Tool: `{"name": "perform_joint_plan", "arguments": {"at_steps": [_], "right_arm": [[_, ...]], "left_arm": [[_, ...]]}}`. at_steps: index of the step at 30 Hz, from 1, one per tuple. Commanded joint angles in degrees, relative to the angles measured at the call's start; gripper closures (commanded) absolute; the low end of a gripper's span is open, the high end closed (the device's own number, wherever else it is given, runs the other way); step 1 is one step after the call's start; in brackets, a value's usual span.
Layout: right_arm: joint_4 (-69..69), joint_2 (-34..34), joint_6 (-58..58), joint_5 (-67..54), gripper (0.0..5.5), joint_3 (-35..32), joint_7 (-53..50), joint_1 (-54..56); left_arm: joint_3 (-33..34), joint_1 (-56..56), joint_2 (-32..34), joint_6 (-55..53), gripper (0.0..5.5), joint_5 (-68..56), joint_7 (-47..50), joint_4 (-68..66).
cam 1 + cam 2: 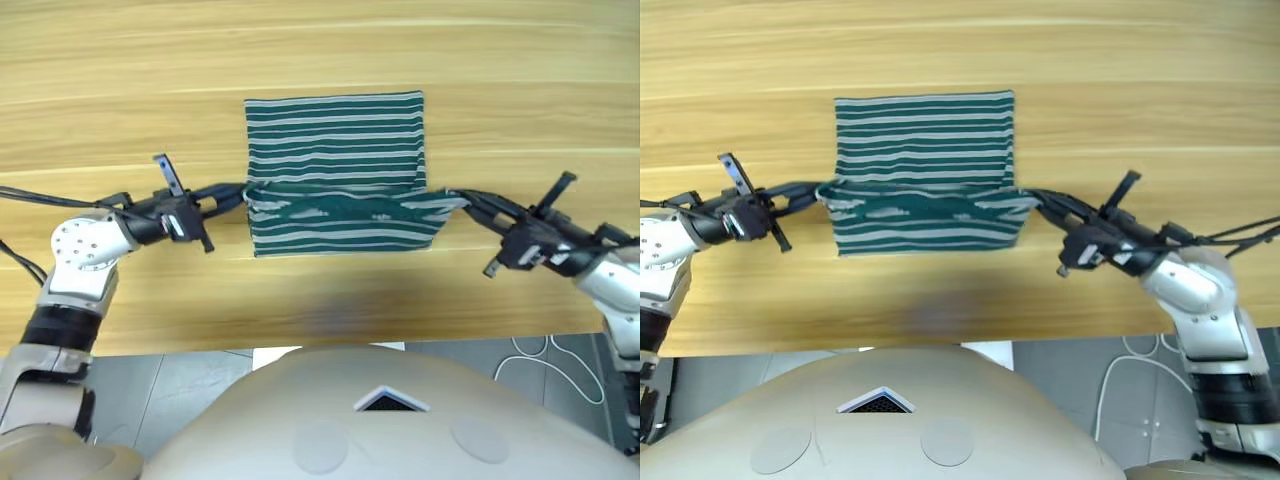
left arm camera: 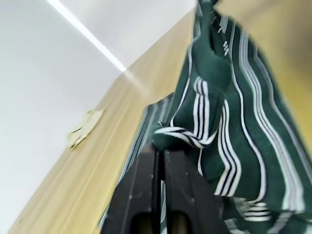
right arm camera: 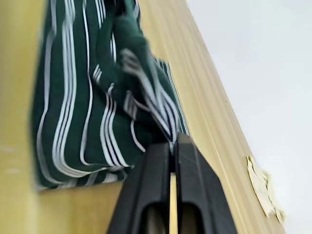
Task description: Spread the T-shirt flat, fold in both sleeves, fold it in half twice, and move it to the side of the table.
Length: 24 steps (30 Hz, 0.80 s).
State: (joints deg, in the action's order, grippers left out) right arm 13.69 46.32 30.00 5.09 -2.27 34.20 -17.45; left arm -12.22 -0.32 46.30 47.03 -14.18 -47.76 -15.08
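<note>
A green T-shirt (image 1: 335, 135) with white stripes lies on the wooden table (image 1: 120, 70), its near part lifted off the surface. My left gripper (image 1: 238, 190) is shut on the shirt's left near corner (image 2: 178, 134). My right gripper (image 1: 455, 198) is shut on the right near corner (image 3: 156, 122). The raised edge (image 1: 345, 205) stretches between them above the table, and the fabric below it hangs as a fold. The far part of the shirt rests flat.
Bare wood lies to the left and right of the shirt and behind it. The table's front edge (image 1: 300, 345) runs just below the arms, with grey floor and a white cable (image 1: 560, 365) beyond it.
</note>
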Motion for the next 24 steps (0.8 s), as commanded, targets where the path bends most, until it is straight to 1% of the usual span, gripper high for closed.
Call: {"name": "perform_joint_plan", "arguments": {"at_steps": [1, 4, 8, 11, 16, 24], "right_arm": [[-6.39, -4.72, -4.89, 8.25, 5.5, 3.34, -4.49, 9.75], [-12.62, -7.44, -7.23, 15.34, 5.5, 6.52, -8.04, 16.96], [-19.1, -9.77, -8.38, 20.08, 5.5, 9.07, -11.82, 23.17], [-23.24, -11.28, -8.76, 21.37, 5.5, 10.13, -14.19, 26.92], [-29.71, -13.5, -9.06, 22.63, 5.5, 11.69, -17.44, 32.54], [-38.31, -16.72, -8.6, 23.84, 5.5, 14.73, -20.9, 38.84]], "left_arm": [[2.17, -5.98, -4.7, -0.94, 5.46, 3.85, 2.56, -7.22], [2.42, -10.61, -8.11, -0.64, 5.46, 8.47, 5.04, -13.62], [2.92, -15.47, -11.44, -0.33, 5.46, 12.51, 8.24, -18.9], [3.45, -18.58, -13.31, -0.08, 5.46, 14.74, 10.98, -22.22], [3.27, -23.76, -15.34, -0.27, 5.46, 21.96, 18.98, -29.71], [2.14, -28.76, -17.0, -0.55, 5.46, 29.04, 26.72, -38.23]]}}
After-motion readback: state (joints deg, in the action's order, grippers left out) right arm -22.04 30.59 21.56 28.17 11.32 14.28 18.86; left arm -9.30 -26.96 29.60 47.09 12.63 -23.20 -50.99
